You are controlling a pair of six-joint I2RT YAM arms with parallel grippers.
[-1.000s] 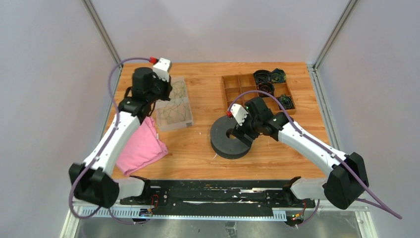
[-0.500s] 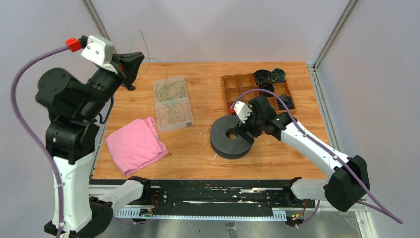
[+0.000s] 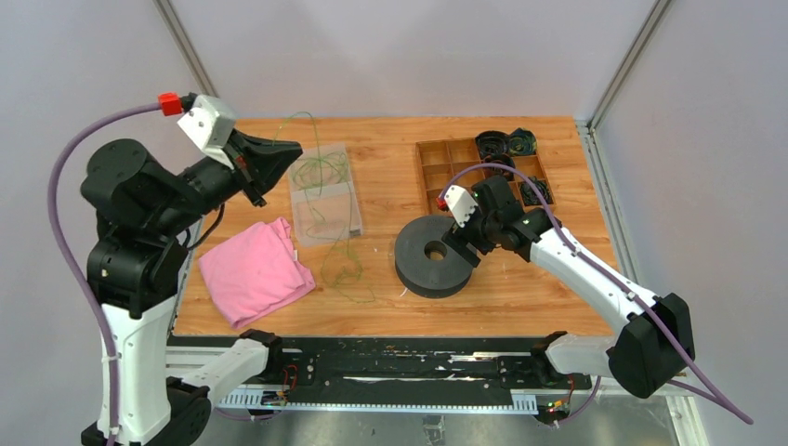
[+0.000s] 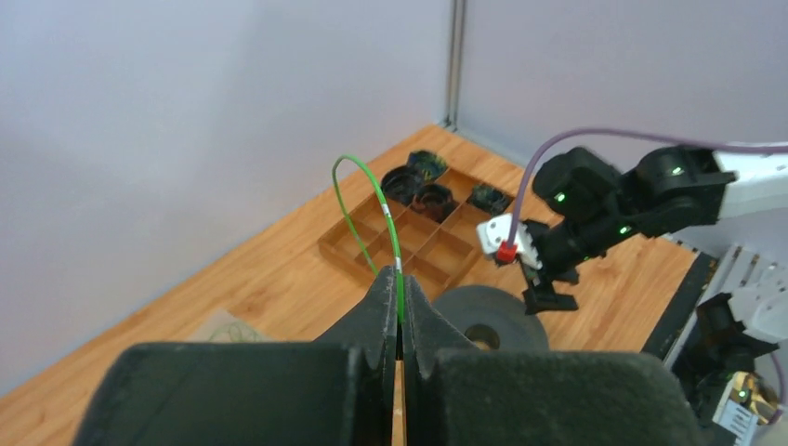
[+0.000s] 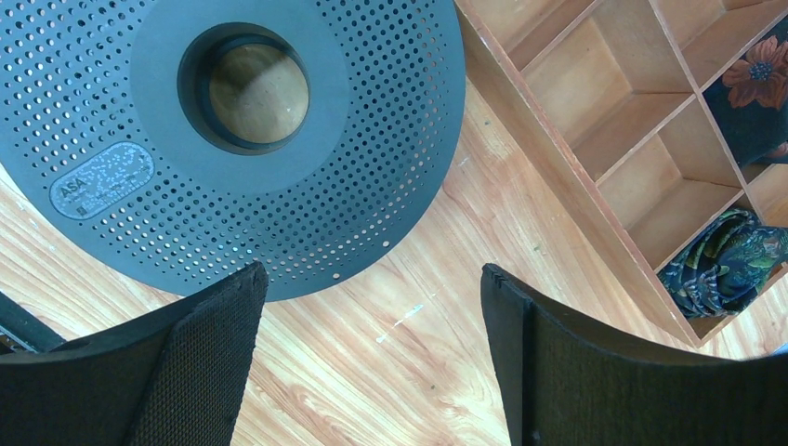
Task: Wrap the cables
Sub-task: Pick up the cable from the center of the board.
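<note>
My left gripper [image 3: 295, 150] is raised high above the table's left side and is shut on a thin green cable [image 3: 318, 149]. In the left wrist view the cable [image 4: 385, 206] arches up out of the closed jaws of the gripper [image 4: 400, 284]. It hangs down over a clear tray [image 3: 351, 226] and ends in loose loops [image 3: 346, 270] on the wood. More thin cables [image 3: 327, 173] lie in the tray. My right gripper [image 3: 469, 245] is open and empty at the right edge of the black spool [image 3: 429, 256], low over bare wood [image 5: 372, 276].
A pink cloth [image 3: 256, 269] lies at the front left. A wooden divided box [image 3: 465, 160] at the back right holds dark coiled bundles [image 3: 506, 145]. The perforated spool [image 5: 232, 139] lies flat next to that box [image 5: 595, 121].
My left arm rose out of the tray with the cable, then shifted right and lower. The cable's tail has come out of the tray onto the table. The right gripper edged right.
</note>
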